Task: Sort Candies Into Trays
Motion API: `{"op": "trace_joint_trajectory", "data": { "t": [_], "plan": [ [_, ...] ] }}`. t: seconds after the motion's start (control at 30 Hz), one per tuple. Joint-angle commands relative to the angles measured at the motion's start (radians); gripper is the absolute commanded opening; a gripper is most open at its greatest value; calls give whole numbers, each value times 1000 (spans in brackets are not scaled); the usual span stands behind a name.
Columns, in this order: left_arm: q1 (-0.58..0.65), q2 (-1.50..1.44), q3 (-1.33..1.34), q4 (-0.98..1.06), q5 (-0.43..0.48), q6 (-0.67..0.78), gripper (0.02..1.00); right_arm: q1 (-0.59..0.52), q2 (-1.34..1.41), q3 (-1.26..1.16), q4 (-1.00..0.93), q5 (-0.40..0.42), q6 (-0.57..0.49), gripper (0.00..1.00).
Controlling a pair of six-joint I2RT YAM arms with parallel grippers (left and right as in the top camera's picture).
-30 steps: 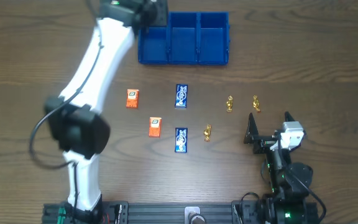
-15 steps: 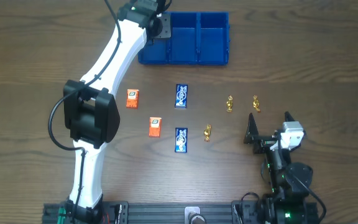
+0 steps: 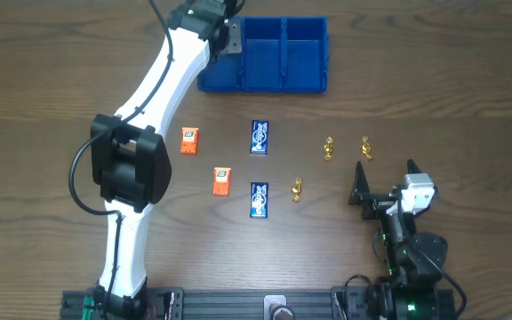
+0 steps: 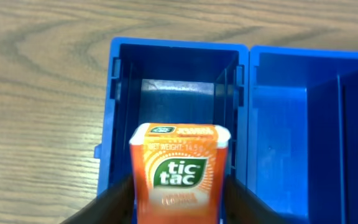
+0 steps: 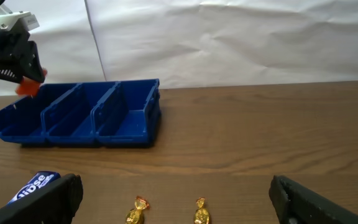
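We see an orange candy box (image 4: 180, 171) clamped upright between the two fingers of the left pincer (image 4: 180, 206), one finger against each narrow side. The box hangs over the end compartment of the blue tray (image 4: 107, 124), the one at the left of the top view. From the right wrist camera, the box (image 5: 27, 88) sits just above the tray's rim (image 5: 79, 130), not down inside.

In the top view, the left pincer (image 3: 225, 31) is at the tray's (image 3: 263, 85) left end, and the tray lies along the far side of the bench (image 3: 460, 89).

Closer to the arm bases we count two more orange boxes (image 3: 189, 140) (image 3: 222, 181), two blue packets (image 3: 260, 137) (image 3: 259, 200) and three gold-wrapped candies (image 3: 329, 148) (image 3: 366, 148) (image 3: 297, 189), all lying apart from one another on the wood.

The right pincer (image 3: 385, 180) is near its base, beside the gold candies, with its fingers spread wide and nothing between them.
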Motion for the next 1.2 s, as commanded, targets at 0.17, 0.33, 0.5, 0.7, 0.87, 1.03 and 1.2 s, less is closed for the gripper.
{"op": "trace_joint_trajectory", "data": {
  "t": [0.17, 0.33, 0.5, 0.7, 0.87, 1.03, 1.2],
  "plan": [
    [9, -135, 0, 1, -18, -6, 820, -8, -4, -2, -6, 2, -6, 998],
    [5, -407, -262, 58, -22, -10, 831, -8, -4, -2, -6, 2, -6, 998],
    [0, -719, -689, 161, -22, -33, 847, -8, -4, -2, -6, 2, -6, 998],
    [0, -786, -999, 241, -22, -35, 842, -8, -4, -2, -6, 2, -6, 998],
    [8, -701, -1089, 314, -18, -29, 829, -8, -4, -2, -6, 2, -6, 998],
    [9, -591, -1091, 356, 7, -1, 814, -8, -4, -2, -6, 2, -6, 998],
    [15, -536, -1091, 380, 58, 15, 812, -8, -4, -2, -6, 2, -6, 998]
  ]
}}
